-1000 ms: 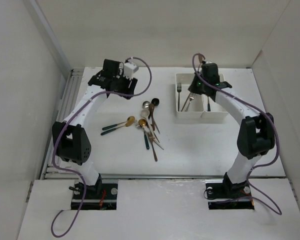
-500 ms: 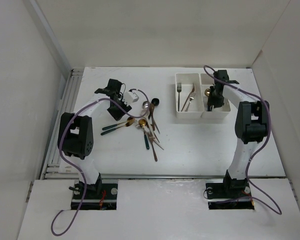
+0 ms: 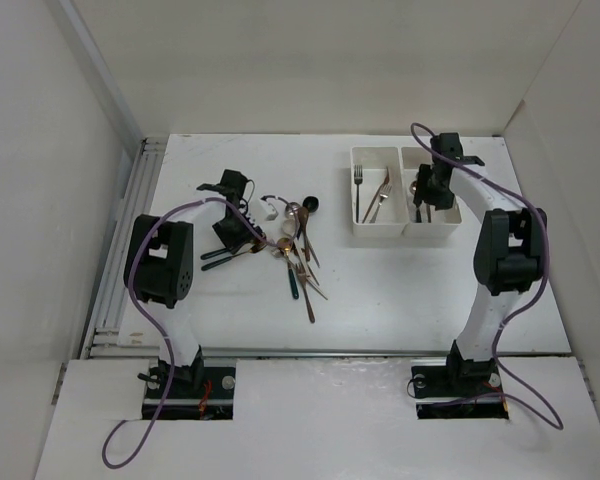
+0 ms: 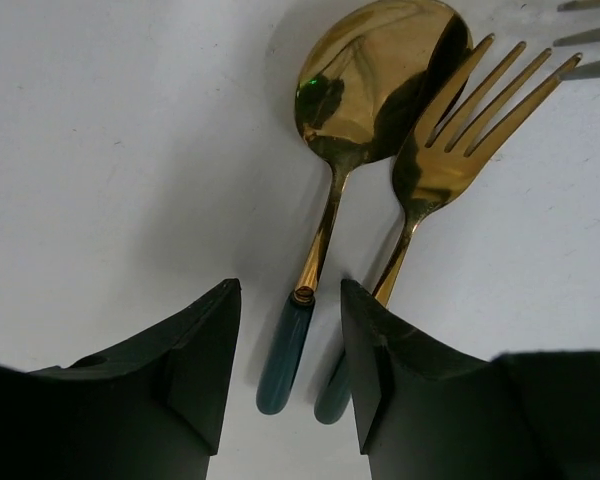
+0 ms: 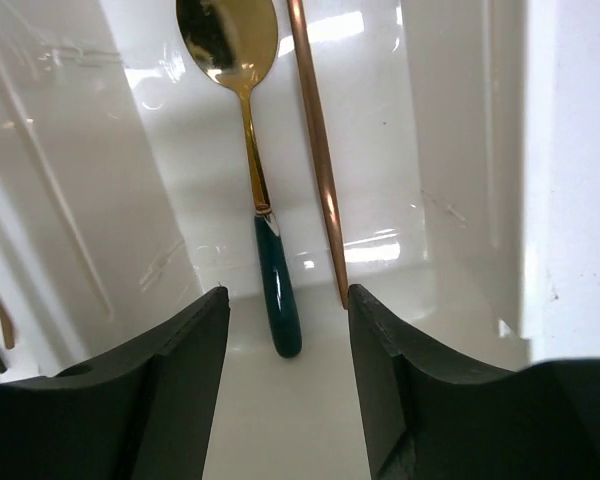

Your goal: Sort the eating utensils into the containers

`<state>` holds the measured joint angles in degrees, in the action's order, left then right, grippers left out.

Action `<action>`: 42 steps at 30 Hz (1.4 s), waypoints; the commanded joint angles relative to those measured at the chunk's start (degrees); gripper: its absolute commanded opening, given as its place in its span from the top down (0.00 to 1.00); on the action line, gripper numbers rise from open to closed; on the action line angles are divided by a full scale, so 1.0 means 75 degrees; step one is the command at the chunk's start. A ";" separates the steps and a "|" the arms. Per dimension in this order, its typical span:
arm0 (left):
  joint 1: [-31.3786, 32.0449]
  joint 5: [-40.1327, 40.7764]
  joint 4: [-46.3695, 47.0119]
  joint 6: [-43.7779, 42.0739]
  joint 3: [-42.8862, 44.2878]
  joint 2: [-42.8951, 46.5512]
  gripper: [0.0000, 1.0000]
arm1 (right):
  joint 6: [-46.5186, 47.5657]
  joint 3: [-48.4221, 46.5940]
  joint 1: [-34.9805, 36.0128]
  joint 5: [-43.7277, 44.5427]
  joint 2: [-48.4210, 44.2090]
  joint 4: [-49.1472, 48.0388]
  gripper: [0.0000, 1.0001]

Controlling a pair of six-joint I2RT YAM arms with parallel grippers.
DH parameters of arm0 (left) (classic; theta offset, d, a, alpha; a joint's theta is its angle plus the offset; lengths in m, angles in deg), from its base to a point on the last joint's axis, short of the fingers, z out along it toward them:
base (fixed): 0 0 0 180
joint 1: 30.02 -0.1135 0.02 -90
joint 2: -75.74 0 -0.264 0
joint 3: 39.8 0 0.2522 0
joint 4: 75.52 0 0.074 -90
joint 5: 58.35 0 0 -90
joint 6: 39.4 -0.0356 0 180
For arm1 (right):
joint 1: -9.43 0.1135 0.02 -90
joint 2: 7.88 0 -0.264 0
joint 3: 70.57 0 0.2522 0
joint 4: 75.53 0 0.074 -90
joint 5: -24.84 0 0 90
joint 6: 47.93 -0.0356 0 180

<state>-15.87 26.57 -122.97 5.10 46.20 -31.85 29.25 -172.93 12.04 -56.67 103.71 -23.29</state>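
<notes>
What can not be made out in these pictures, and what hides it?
- Left wrist view: part of the gold fork handle, behind one finger of the left gripper; the silver tines, cut by the frame edge.
- Right wrist view: the head of the copper handle, cut by the top edge.
- Top view: the count of the utensil pile, too small and overlapping; the right compartment contents, partly under the right gripper.

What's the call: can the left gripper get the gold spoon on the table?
Likely yes: left gripper open astride the spoon's teal handle, nothing over it; gold fork's handle lies beside and may snag.
</notes>
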 commanded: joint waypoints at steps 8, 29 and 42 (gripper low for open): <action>-0.0012 0.0829 0.0086 -0.0169 -0.0586 -0.0103 0.65 | 0.0057 -0.0117 0.0027 -0.0183 -0.0898 -0.0267 0.42; -0.0856 -0.3808 -0.0115 0.4832 0.4686 0.0353 1.00 | 0.0291 0.0715 0.2344 -0.1482 -0.3147 -0.2468 0.00; -0.0446 -0.5614 0.2277 0.8560 0.3492 0.1572 1.00 | -0.1067 -0.1111 0.4878 -0.3312 -0.1380 -0.4275 0.01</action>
<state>-20.24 -10.06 -110.58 62.41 72.89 -23.39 25.51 -176.10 48.85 -78.09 90.88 -49.89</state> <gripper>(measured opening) 0.102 0.997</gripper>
